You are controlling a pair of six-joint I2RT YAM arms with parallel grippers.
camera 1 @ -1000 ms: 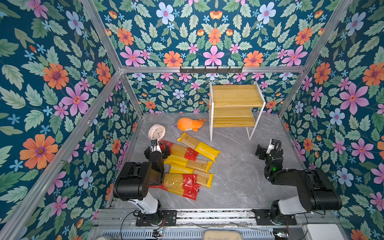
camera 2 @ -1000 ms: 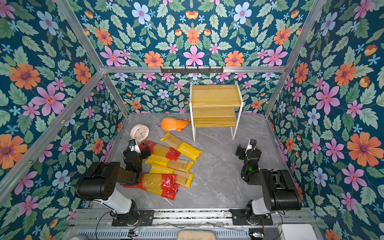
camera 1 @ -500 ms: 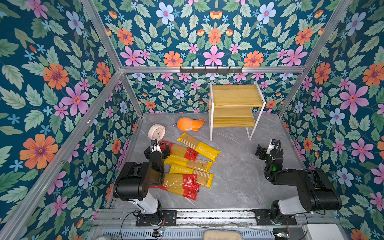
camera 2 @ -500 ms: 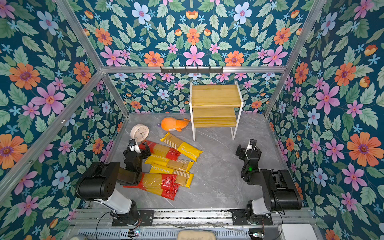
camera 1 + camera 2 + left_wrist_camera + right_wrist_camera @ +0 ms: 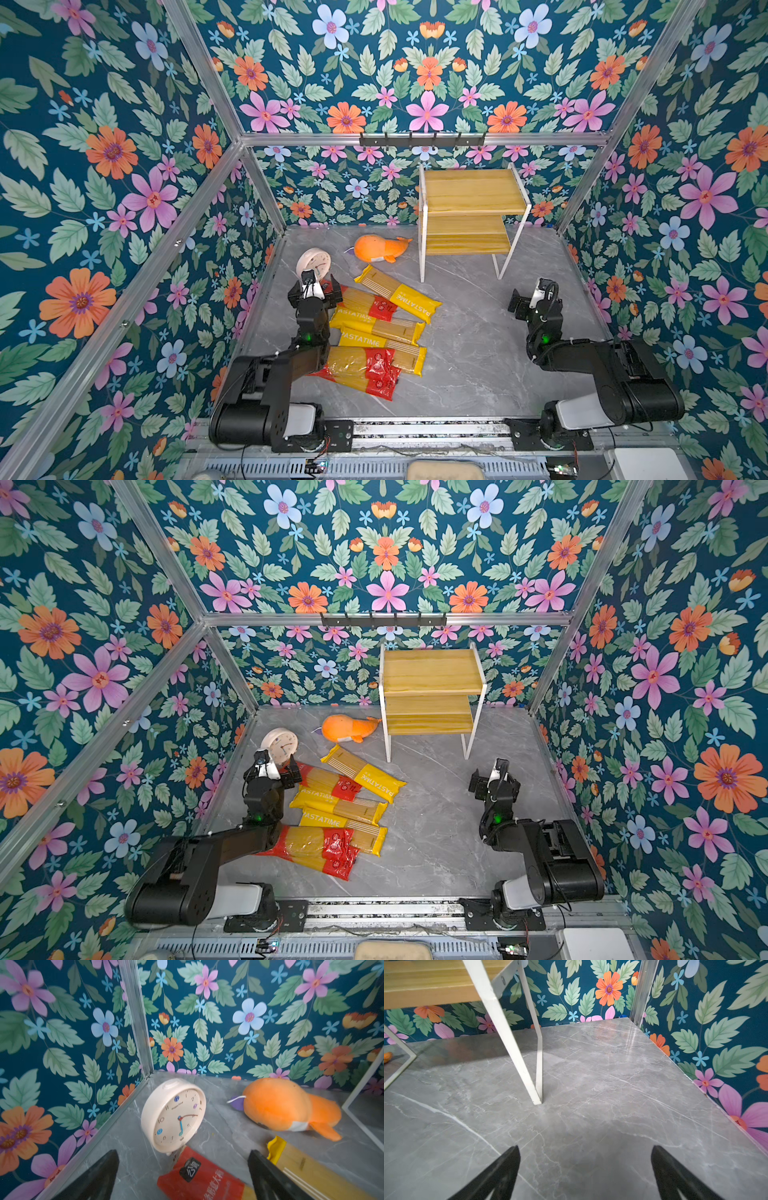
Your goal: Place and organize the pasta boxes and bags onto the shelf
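Several pasta packs lie in a loose pile left of the middle in both top views: yellow "PASTATIME" packs (image 5: 399, 293) (image 5: 332, 806) and clear packs with red ends (image 5: 361, 368) (image 5: 328, 783). The shelf (image 5: 469, 195) (image 5: 432, 675) stands bare against the back wall. My left gripper (image 5: 314, 286) (image 5: 272, 766) (image 5: 184, 1153) is open, high over the far end of a red-ended pack (image 5: 199, 1180), with a yellow pack's end (image 5: 276, 1147) beside one finger. My right gripper (image 5: 530, 297) (image 5: 488, 777) (image 5: 585, 1147) is open over bare floor, short of the shelf's front right leg (image 5: 506, 1032).
A cream clock (image 5: 313, 262) (image 5: 174, 1114) stands just beyond the left gripper near the left wall. An orange plush whale (image 5: 380, 248) (image 5: 280, 1105) lies between the clock and the shelf. A black hook rail (image 5: 422, 139) runs along the back wall above the shelf.
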